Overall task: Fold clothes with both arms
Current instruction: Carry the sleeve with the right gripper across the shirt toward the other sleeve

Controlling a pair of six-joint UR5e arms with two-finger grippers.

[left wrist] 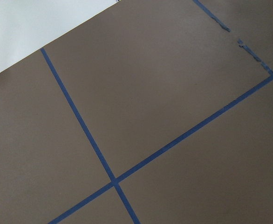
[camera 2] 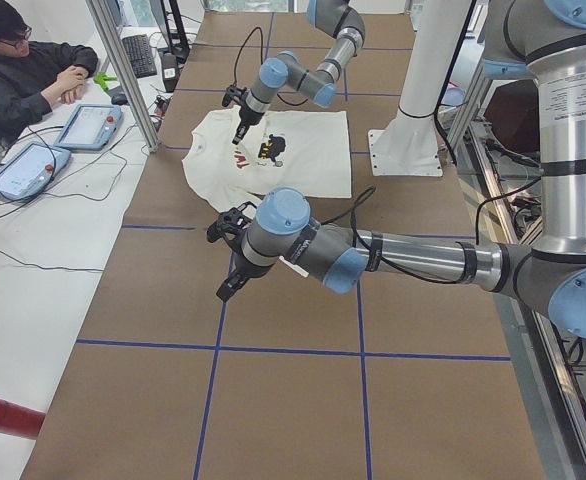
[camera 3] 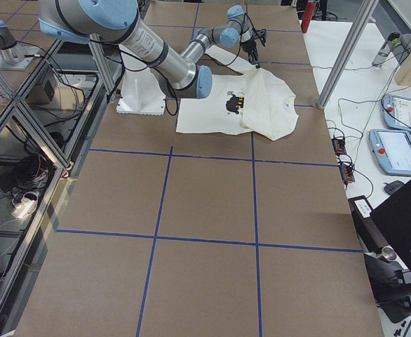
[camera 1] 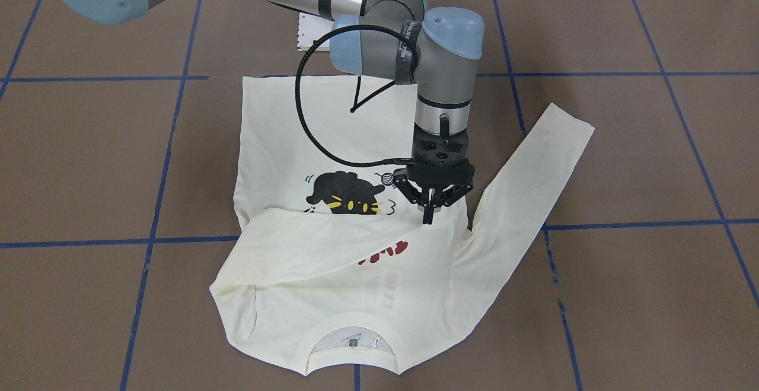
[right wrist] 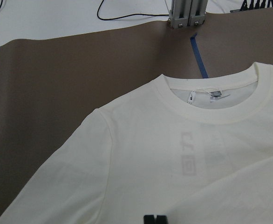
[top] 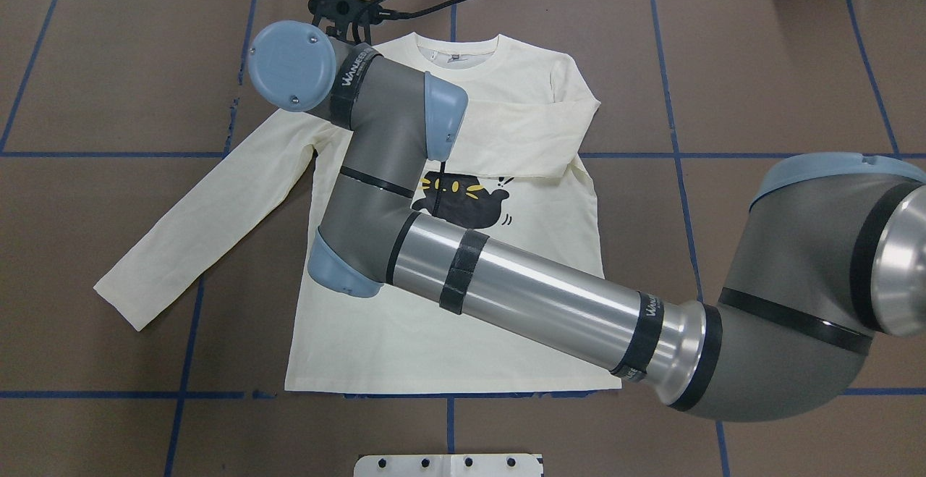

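Note:
The cream long-sleeved shirt (camera 1: 278,142) lies flat, print side up, with the black cat (camera 1: 347,195) showing. One sleeve (camera 1: 308,242) is folded across the chest and covers part of the red lettering. The other sleeve (camera 1: 533,165) stretches out sideways on the table. My right arm reaches across the shirt (top: 405,347). Its gripper (camera 1: 427,218) points down just above the chest beside the cat, fingers shut on the end of the folded sleeve. Its fingertips (right wrist: 155,218) show at the bottom edge of the right wrist view, near the collar (right wrist: 211,107). My left gripper (camera 2: 226,288) hangs over bare table away from the shirt; I cannot tell whether it is open.
The brown table carries a grid of blue tape lines (left wrist: 113,179). The white pedestal base (top: 448,465) stands on the robot's side of the shirt. A metal post (right wrist: 185,14) stands beyond the collar. An operator (camera 2: 23,70) sits with tablets (camera 2: 23,170) at the table's far side.

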